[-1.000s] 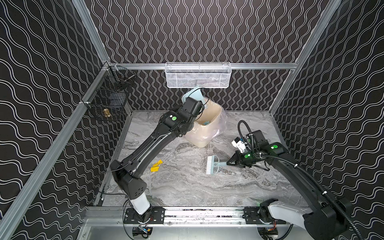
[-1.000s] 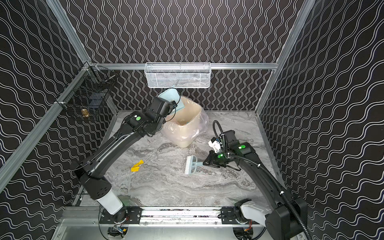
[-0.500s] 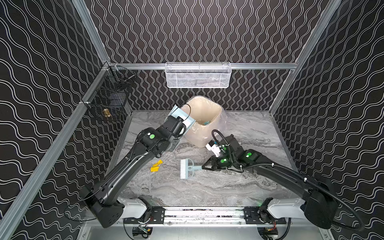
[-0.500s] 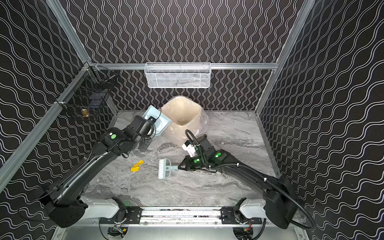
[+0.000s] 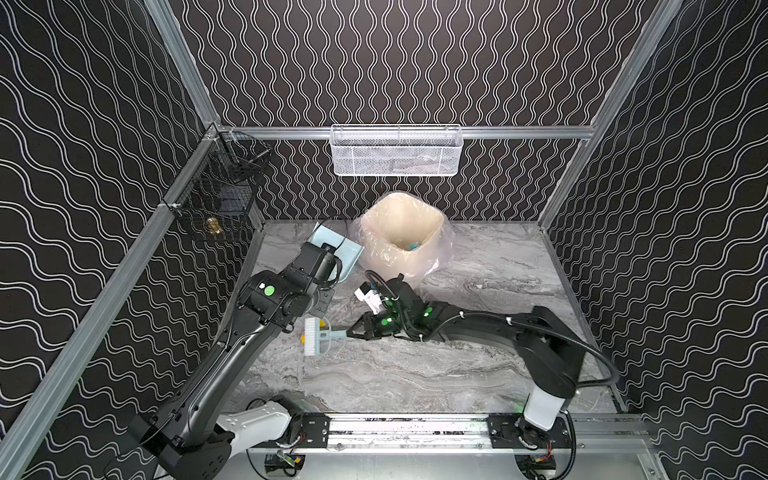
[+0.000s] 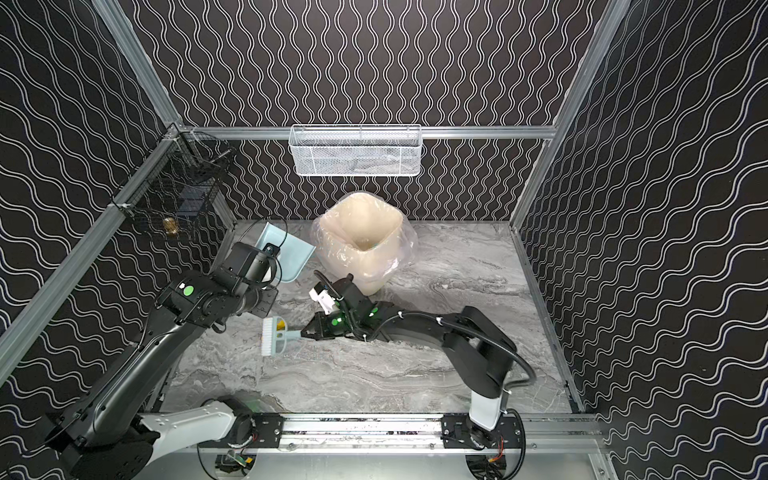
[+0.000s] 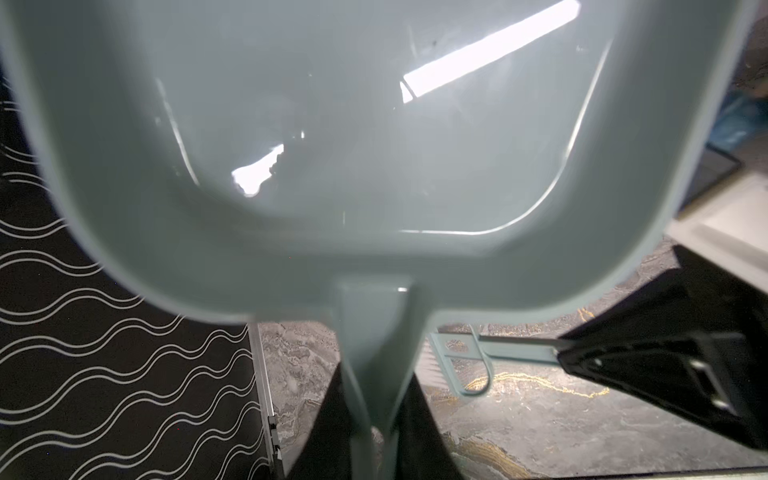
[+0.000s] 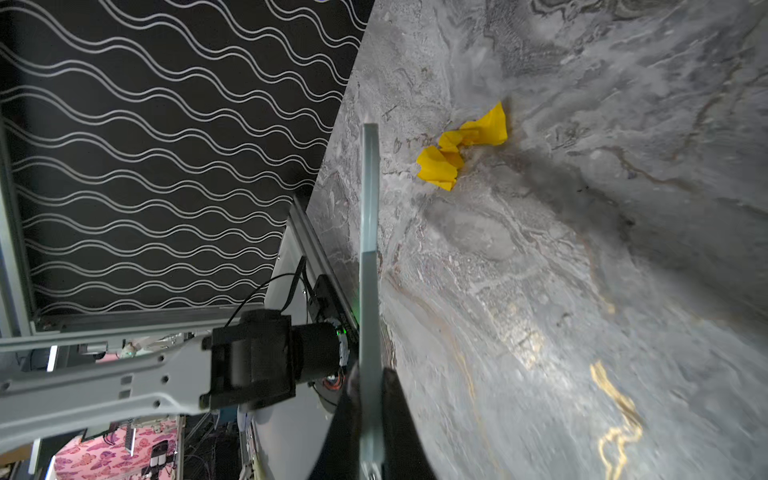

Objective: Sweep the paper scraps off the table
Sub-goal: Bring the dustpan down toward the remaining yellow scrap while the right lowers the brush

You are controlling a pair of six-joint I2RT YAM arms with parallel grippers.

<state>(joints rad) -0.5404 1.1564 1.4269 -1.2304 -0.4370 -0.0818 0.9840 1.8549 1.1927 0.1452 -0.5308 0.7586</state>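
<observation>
Marble-veined table (image 5: 478, 374) fills the floor of the black wavy-lined enclosure, edged by aluminium rails, and both arms reach in over it from the front rail. A beige waste bin (image 5: 390, 220) lined with a clear plastic bag stands at the back centre. A white mesh basket (image 5: 397, 151) hangs on the back rail above the bin, and a black wire basket (image 5: 220, 199) hangs on the left rail. The left arm's bulky wrist joint hangs over the table's left side and hides the surface under it in both top views. The left gripper (image 7: 374, 415) has its fingers closed tight on the handle of the pale blue dustpan (image 5: 343, 249), which is tilted, with its open edge toward the back wall, just beside the bin's bag. The pan fills most of the left wrist view. The right gripper (image 5: 353, 332) lies low across the middle, its fingers clamped on the handle of the pale blue brush (image 5: 316, 336), whose white bristles face left, close under the left arm's joint. One yellow paper scrap (image 8: 461, 149) lies on the table near the brush head, on the side toward the bin. The right wrist view shows it clear of the handle, and in both top views the brush's frame partly covers it.
</observation>
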